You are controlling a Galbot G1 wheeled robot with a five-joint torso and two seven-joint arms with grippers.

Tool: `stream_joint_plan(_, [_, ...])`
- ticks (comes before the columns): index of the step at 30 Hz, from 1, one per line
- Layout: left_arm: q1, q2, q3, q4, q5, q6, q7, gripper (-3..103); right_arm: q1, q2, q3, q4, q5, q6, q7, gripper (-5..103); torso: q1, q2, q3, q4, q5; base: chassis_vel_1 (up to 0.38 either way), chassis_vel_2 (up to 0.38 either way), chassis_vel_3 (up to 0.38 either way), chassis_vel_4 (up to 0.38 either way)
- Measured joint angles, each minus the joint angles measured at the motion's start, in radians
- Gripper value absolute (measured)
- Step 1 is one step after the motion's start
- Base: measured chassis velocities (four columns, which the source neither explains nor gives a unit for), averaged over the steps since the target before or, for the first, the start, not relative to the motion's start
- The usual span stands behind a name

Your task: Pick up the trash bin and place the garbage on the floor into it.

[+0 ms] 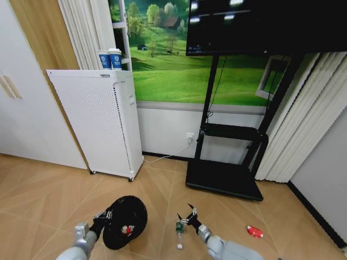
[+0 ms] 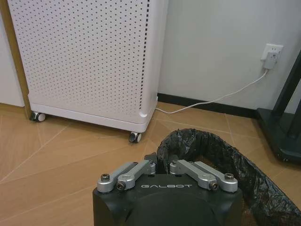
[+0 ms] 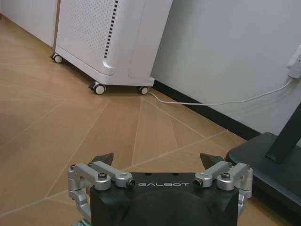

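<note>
The trash bin is a black round basket lined with a black bag, tilted toward me at the lower left. My left gripper is shut on its near rim. A red-and-white piece of garbage lies inside the bin. My right gripper is open just above the clear bottle with a green label, which lies on the floor. In the right wrist view the fingers stand wide apart with nothing between them. A flat red-and-white wrapper lies on the floor to the right.
A tall white perforated unit on castors stands against the wall at the left, with blue-and-white paper cups on top of it. A black TV stand base sits ahead on the right. A white cable runs to a wall socket.
</note>
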Motion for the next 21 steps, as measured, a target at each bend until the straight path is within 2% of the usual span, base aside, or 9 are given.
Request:
stream_joint_plan(7, [0.086,-0.053,-0.069,-0.001,0.047,-0.011,0.018,7,-0.006,-0.017,-0.047,0.0,-0.006,-0.021,0.032,100,0.0,0.0,0.0,0.0002,0.0,0.0,0.0,0.0,0.0])
stream_joint_plan(13, [0.115,-0.078,-0.094,0.004,0.068,-0.02,0.031,7,-0.026,-0.022,-0.096,0.02,0.04,-0.06,0.084,100,0.0,0.0,0.0,0.0,0.0,0.0,0.0,0.0,0.0])
stream_joint_plan(21, [0.125,-0.1,-0.092,0.01,0.086,-0.027,0.032,7,-0.074,0.024,-0.135,0.02,0.063,-0.091,0.129,100,0.0,0.0,0.0,0.0,0.0001,0.0,0.0,0.0,0.0])
